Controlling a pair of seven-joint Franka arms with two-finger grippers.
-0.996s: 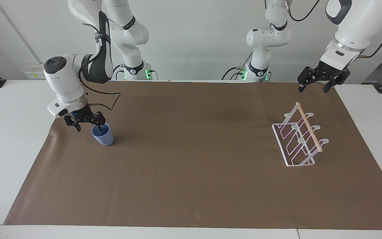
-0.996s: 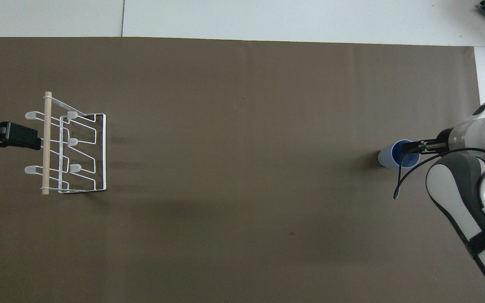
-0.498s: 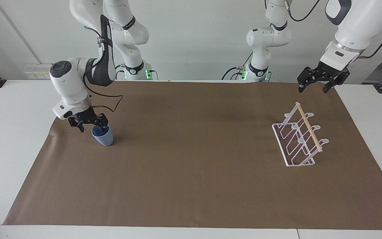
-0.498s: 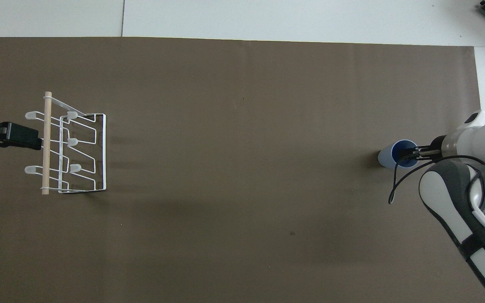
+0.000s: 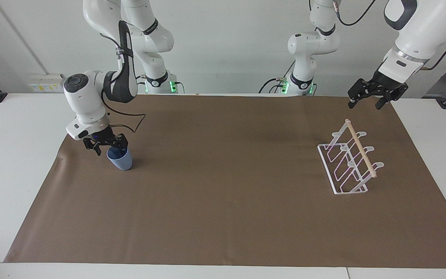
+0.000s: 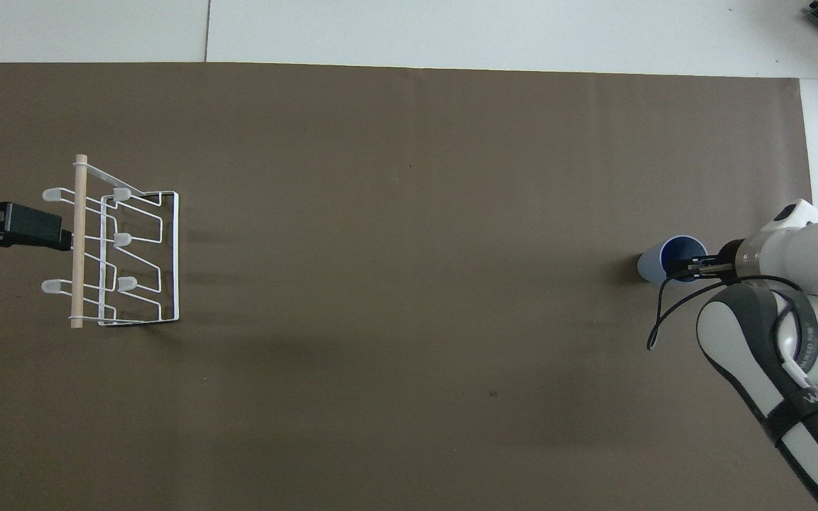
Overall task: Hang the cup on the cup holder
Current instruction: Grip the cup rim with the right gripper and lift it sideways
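The light-blue cup (image 5: pixel 120 159) (image 6: pixel 673 259) stands upright on the brown mat toward the right arm's end of the table. My right gripper (image 5: pixel 108 146) (image 6: pixel 686 267) is down at the cup's rim and open. One finger reaches into the cup's mouth and the other stays outside the wall toward the right arm's end. The white wire cup holder (image 5: pixel 349 162) (image 6: pixel 121 245), with a wooden dowel along its top, sits toward the left arm's end. My left gripper (image 5: pixel 366 101) (image 6: pixel 61 235) waits open in the air over the mat beside the holder.
A brown mat (image 5: pixel 223 201) covers most of the white table (image 5: pixel 14 162). A black cable (image 5: pixel 130 120) loops from the right wrist close above the mat. Nothing else stands between cup and holder.
The right wrist has shifted toward the cup and its fingers have drawn in a little at the rim. The cup stays put. The left gripper has drifted slightly.
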